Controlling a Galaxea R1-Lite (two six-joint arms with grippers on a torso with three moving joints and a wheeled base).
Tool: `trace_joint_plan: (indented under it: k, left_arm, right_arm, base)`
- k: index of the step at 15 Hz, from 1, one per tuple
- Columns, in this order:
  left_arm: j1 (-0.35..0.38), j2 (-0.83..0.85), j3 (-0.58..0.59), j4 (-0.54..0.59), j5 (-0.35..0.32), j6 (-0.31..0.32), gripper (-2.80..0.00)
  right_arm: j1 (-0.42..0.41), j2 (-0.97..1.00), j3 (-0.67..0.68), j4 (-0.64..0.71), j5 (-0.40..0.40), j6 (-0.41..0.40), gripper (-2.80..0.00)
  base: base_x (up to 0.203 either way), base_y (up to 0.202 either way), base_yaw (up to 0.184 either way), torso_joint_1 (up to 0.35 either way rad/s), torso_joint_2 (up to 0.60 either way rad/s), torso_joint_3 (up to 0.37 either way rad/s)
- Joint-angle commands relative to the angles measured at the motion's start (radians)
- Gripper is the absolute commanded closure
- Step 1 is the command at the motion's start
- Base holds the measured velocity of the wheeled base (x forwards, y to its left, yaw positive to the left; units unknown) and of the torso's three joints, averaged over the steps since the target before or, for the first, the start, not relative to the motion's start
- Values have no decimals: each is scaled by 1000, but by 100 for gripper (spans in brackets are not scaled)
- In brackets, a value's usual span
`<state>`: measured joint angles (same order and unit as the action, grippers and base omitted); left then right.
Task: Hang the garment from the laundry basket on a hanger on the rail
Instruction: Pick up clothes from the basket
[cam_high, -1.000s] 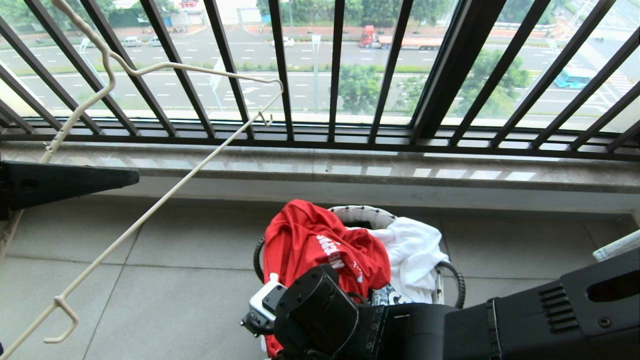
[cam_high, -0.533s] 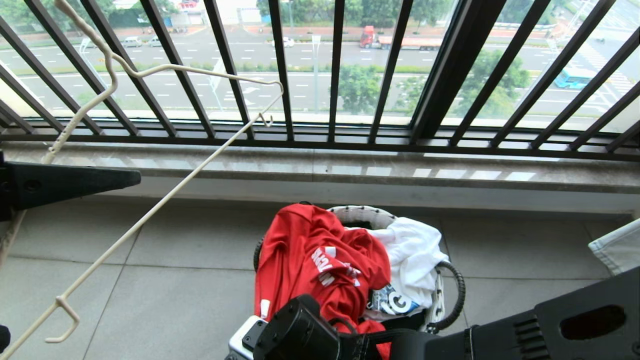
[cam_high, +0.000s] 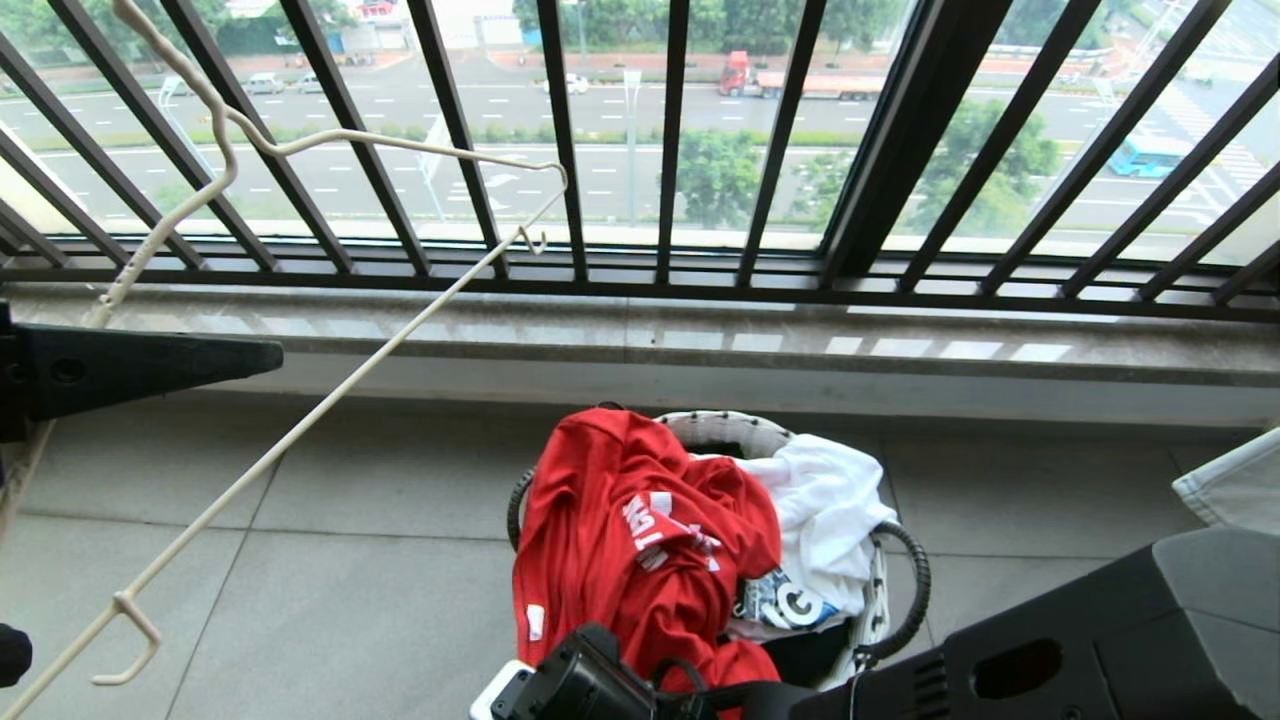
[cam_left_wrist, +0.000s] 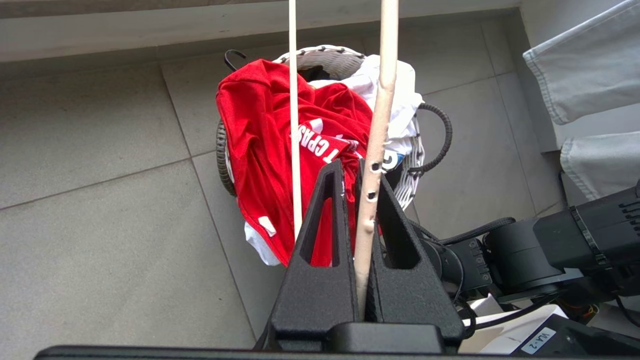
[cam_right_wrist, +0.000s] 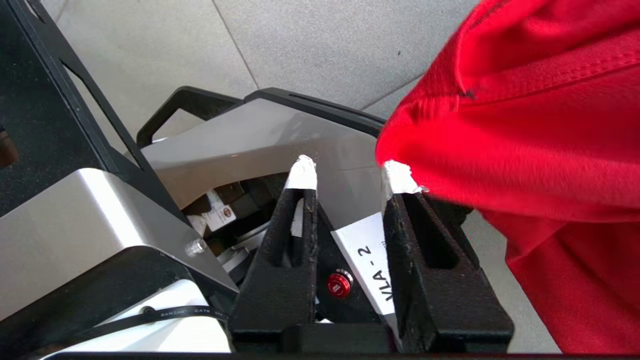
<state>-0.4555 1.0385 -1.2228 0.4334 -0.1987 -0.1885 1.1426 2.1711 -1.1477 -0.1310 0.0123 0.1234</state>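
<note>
One cream-white wire hanger (cam_high: 300, 430), thin and triangular with small hooked notches, is clamped between the narrowed black fingers of the left gripper (cam_left_wrist: 357, 175), which sits at the left edge of the head view; its long thin bar crosses in front of the basket in the left wrist view, and the thicker stem in the grip shows small chipped holes. Beyond that pincer, on the grey tiled floor, stands one small round white woven laundry basket (cam_high: 725, 430) with black rope-like loop handles. Two garments fill it: one red T-shirt (cam_high: 620, 530) draped over the rim nearest the left pincer, its white chest print reading partly "T CPAS" as it appears in the left wrist view, with a small white tag near the hem, and one white printed T-shirt (cam_high: 825, 510) on the far side, showing a bold "C". The right gripper (cam_right_wrist: 350, 175) hangs low beside the basket with its two white-tipped fingers parted and nothing between them; the red cloth's edge brushes one tip. Under it a white sticker reads "VLA - 2" (cam_right_wrist: 372, 270).
</note>
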Motion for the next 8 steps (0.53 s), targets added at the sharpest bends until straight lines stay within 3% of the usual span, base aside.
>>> trace_joint_plan:
  k: [1,5,8]
  left_arm:
    - [0,0,0,2,-1,-2,0]
    - [0,-2,0,2,-1,-2,0]
    - [0,-3,0,2,-1,-2,0]
  right_arm:
    - [-7,-18,-5,2,1,1,-280]
    - [-10,-56,-20,3,-8,1,-280]
    - [-69,-63,-76,4,-48,-23,-280]
  base:
    - [0,0,0,0,0,0]
    - [0,0,0,0,0,0]
    - [0,0,0,0,0,0]
